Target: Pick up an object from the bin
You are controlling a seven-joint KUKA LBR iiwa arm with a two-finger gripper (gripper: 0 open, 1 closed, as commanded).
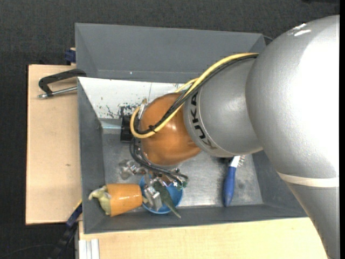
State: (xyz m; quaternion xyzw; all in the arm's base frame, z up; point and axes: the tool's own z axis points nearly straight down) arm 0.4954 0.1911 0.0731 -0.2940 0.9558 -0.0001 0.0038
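Observation:
My gripper [154, 181] reaches down under the orange wrist cover into the front middle of the bin. Directly below it lies a blue round thing [168, 201], partly hidden by the gripper's metal parts. An orange cup-shaped thing with a pale beige end [121, 198] lies on its side just to the left, against the bin's front wall and touching the blue thing. Whether anything is held cannot be made out.
A blue pen-like stick with a white end [229, 185] lies to the right on the bin floor. A black block [126, 128] sits by the back left, beside the wrist cover. The large arm covers much of the bin's right side.

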